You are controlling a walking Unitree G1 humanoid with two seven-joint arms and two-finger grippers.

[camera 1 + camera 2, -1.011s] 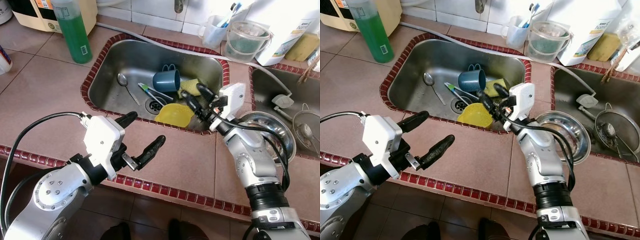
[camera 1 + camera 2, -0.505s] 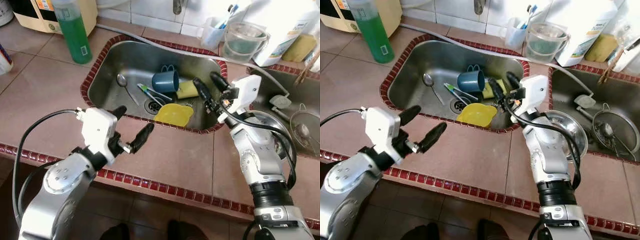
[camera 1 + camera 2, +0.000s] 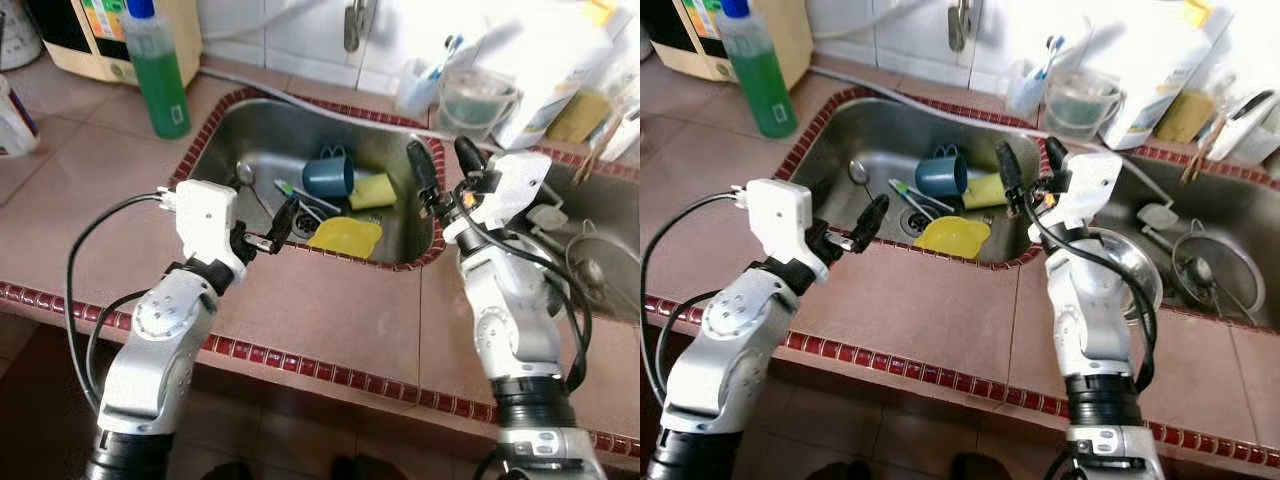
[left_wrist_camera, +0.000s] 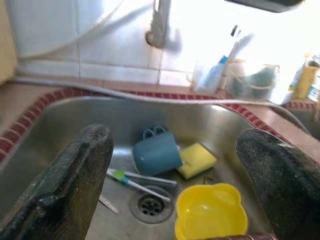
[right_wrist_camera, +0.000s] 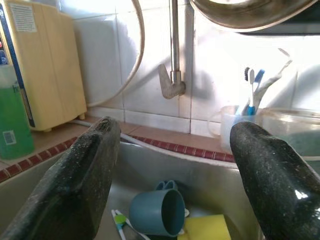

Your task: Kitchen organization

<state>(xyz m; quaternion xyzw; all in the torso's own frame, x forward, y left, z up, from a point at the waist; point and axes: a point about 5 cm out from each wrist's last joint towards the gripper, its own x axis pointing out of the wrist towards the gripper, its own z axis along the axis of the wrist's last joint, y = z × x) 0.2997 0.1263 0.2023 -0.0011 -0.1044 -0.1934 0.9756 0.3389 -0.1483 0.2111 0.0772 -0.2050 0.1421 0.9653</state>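
The steel sink is taking up the middle of the head view, and the task's things are lying inside it. Largest among them, the blue mug is lying on its side near the centre with its mouth facing three o'clock; it is probably rigid and moderately light, wet enough to slip, so pinching its rim or wall across the open mouth looks safest. At five o'clock from the mug, the yellow bowl is sitting against the sink's near wall; it looks like thin plastic, light and a bit flexible, best taken by its scalloped edge. The yellow sponge is lying just beside the mug at three o'clock, soft and squashy, graspable anywhere. A toothbrush is lying beside the drain, and a spoon is resting at nine o'clock, both thin and hard to pinch.

The left gripper is hovering over the near rim, fingers spread wide and empty. The right gripper is hanging above the sink's three o'clock edge, fingers also wide apart, gripping nothing.
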